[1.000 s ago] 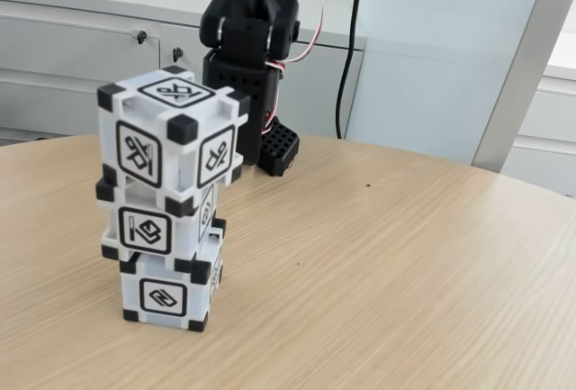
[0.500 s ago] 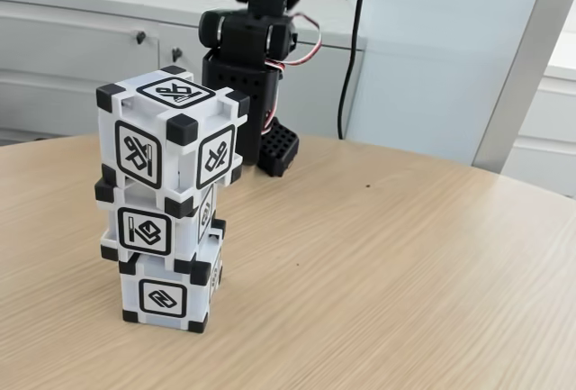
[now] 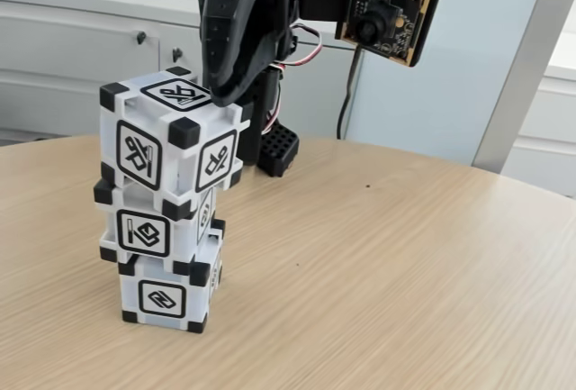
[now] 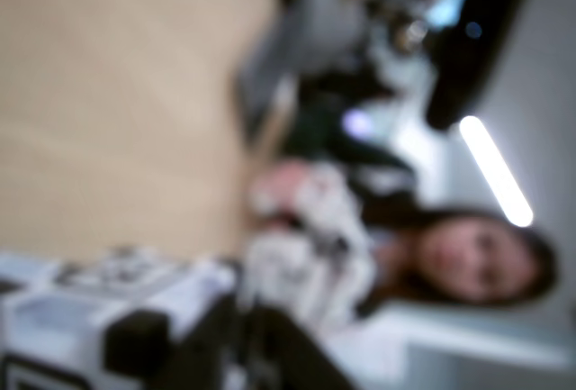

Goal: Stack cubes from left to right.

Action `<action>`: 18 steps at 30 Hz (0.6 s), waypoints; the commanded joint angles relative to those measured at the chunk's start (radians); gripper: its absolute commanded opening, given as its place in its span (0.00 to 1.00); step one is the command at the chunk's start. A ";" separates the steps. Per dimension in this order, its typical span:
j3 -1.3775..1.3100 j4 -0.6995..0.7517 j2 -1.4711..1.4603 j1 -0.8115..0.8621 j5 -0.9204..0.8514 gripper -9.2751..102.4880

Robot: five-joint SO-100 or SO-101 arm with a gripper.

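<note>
I saw wide bare table (image 3: 405, 264) to the right of the stack in fixed view. Three cubes (image 3: 166, 201) stood stacked near the left edge, gripper (image 3: 225, 93) at top cube's back corner; couldn't tell jaw state. Wrist view was blurred.

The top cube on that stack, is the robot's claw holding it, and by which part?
Cannot tell. The gripper sits at the top cube's rear top edge.
</note>
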 commanded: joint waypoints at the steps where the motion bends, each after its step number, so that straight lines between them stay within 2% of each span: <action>1: 0.057 -0.002 0.061 0.008 -0.011 0.08; 12: 0.028 -0.002 0.061 0.008 0.048 0.08; 18: -0.103 0.009 0.061 0.008 0.100 0.08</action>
